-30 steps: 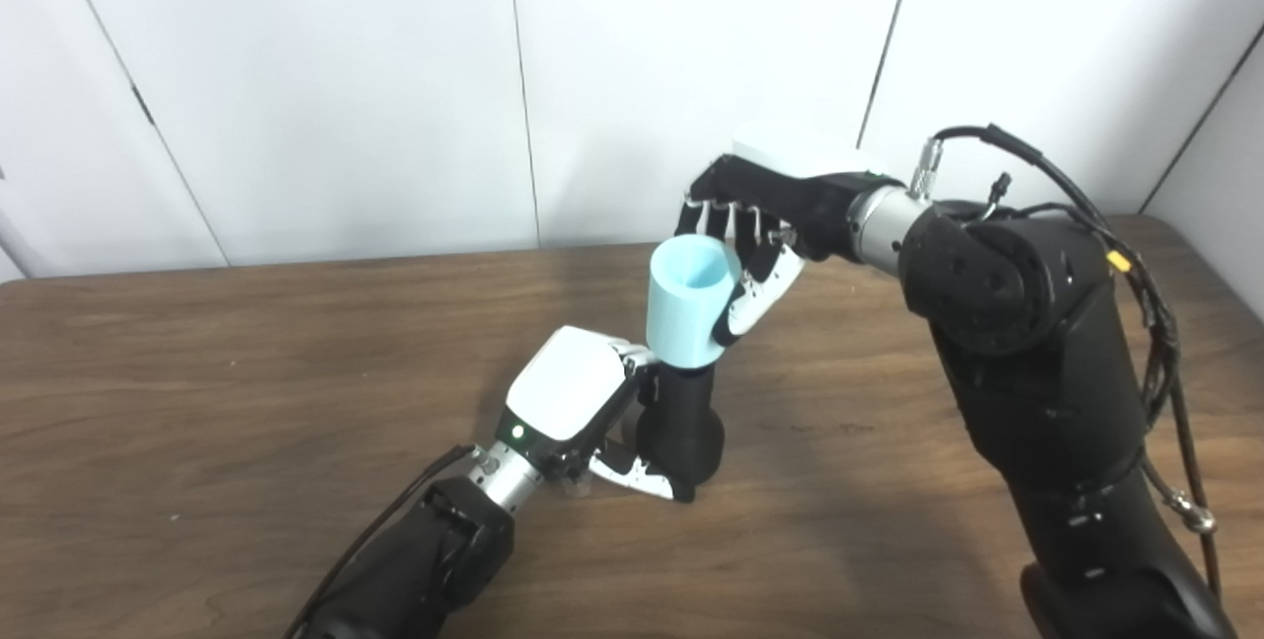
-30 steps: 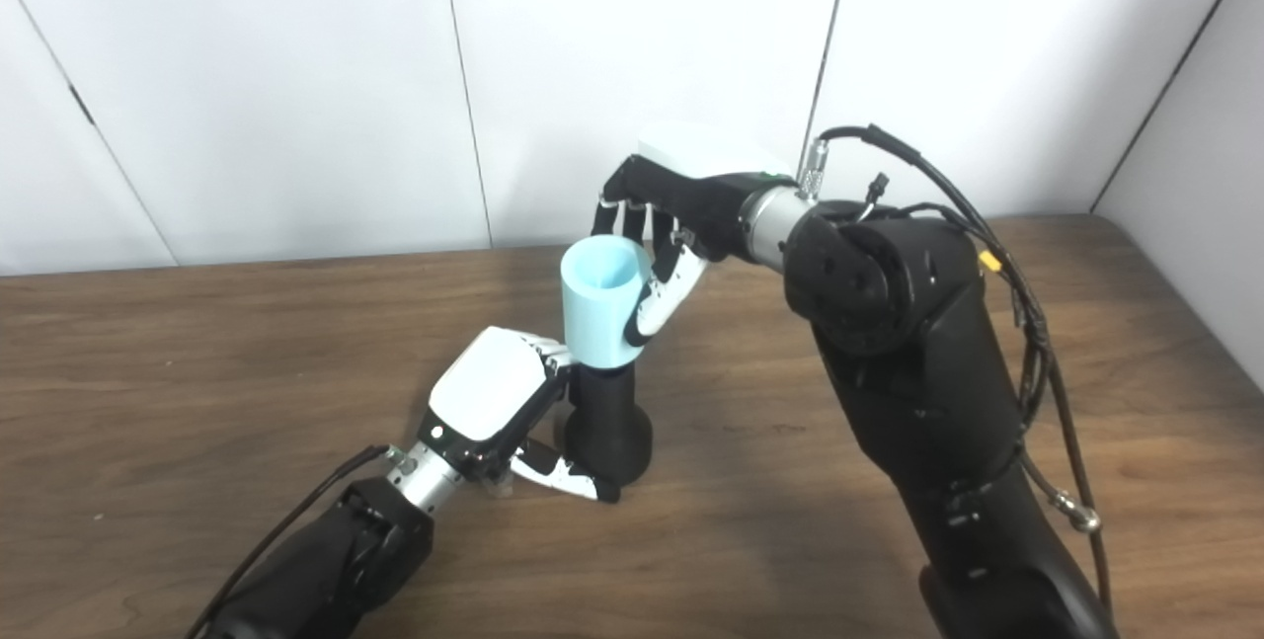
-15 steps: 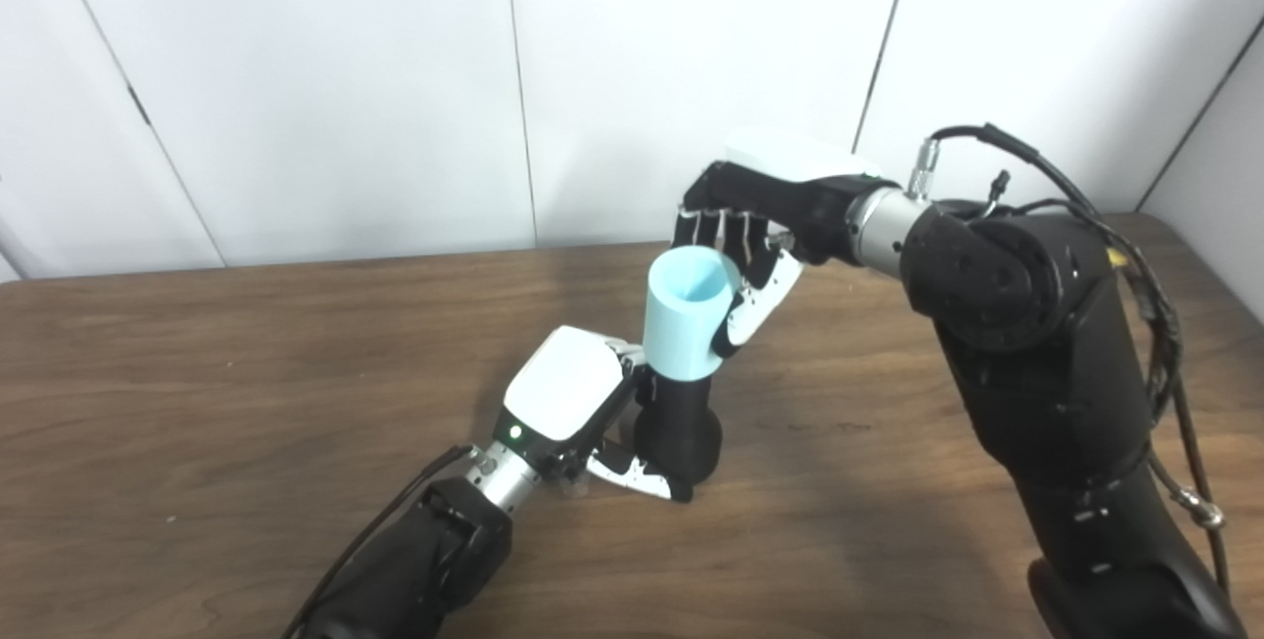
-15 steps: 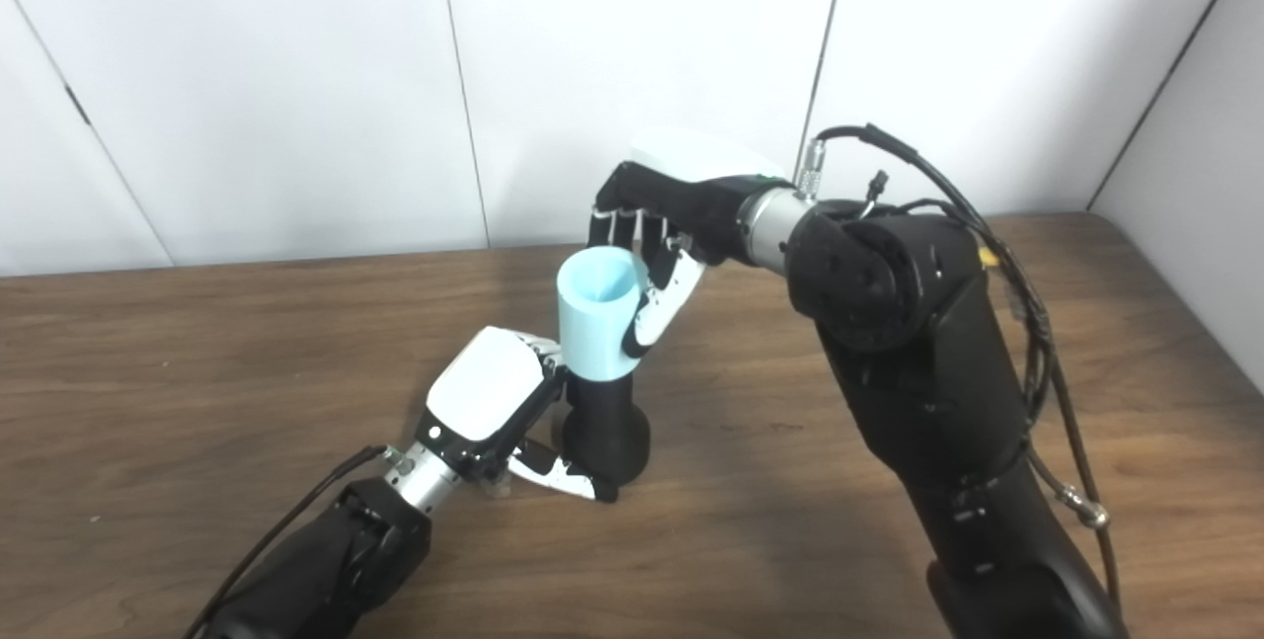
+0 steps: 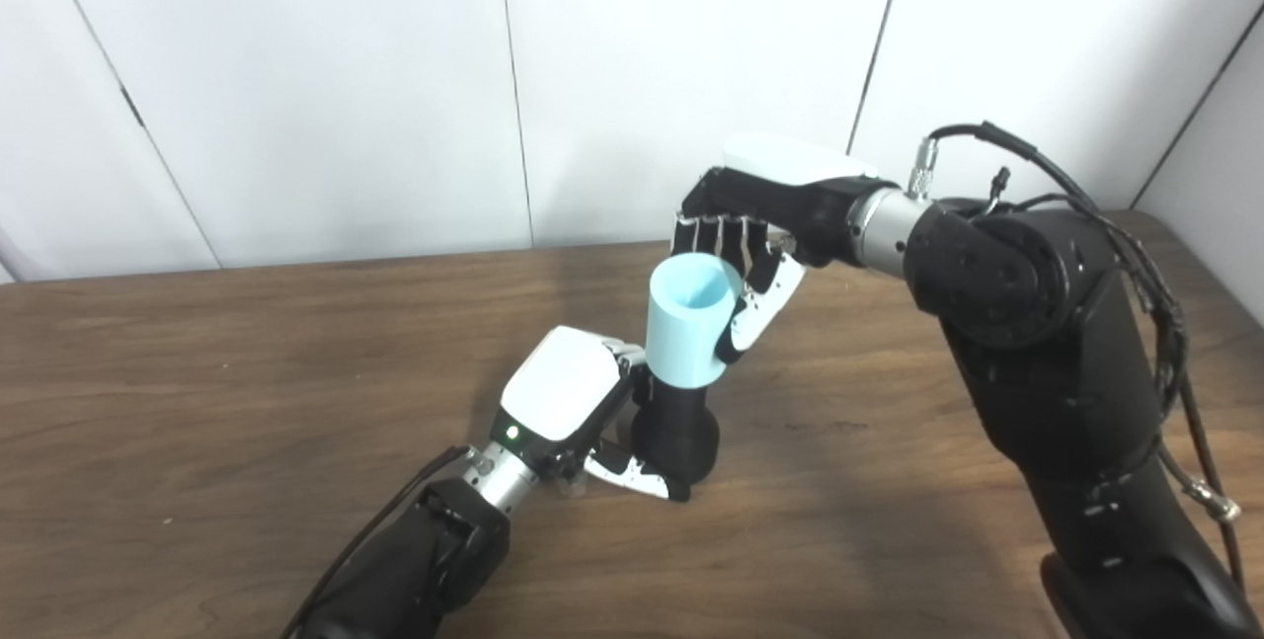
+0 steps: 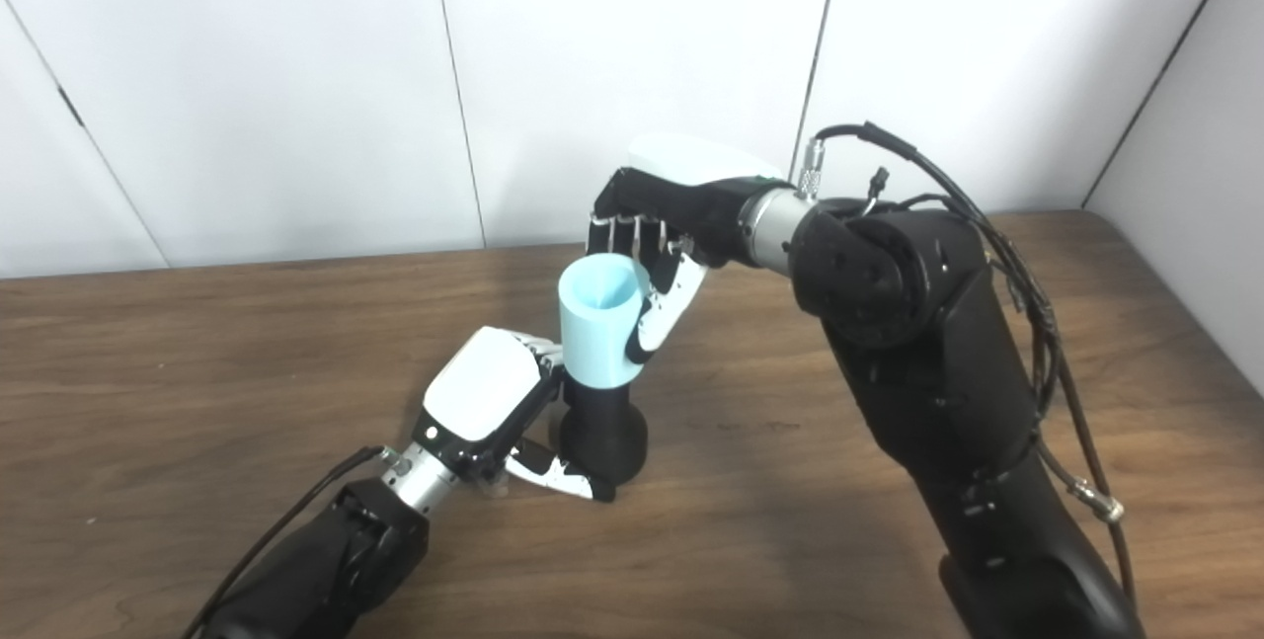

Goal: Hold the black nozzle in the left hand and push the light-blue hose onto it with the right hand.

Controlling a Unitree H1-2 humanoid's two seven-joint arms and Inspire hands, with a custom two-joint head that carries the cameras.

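Your left hand (image 5: 568,402) sits near the middle of the table (image 5: 197,372), a little toward the front edge, with its fingers wrapped around the black nozzle (image 5: 676,432); a thumb tip shows at the nozzle's wide foot, which rests on or just above the wood, I cannot tell which. The nozzle stands nearly upright, narrow neck up. The light-blue hose (image 5: 686,323), a short stiff-looking sleeve, sits over that neck with its open mouth facing up and its lower rim meeting the black body just above the flare. It stands nearly upright from side to side. Your right hand (image 5: 755,234) comes in from the back-right side, its fingers curled down behind the hose's top rim and the thumb pressed along the right wall, so the hose is pinched between them. Progress, judged from this: hold is established, hose is already started on the neck, and only a short band of black shows between hose rim and flare. Remaining: press down until the hose seats, if it has not bottomed out already; seating depth is hidden inside the sleeve. Watch for any lean, since an off-axis push could cock the sleeve or tip the nozzle in your left hand's grip.
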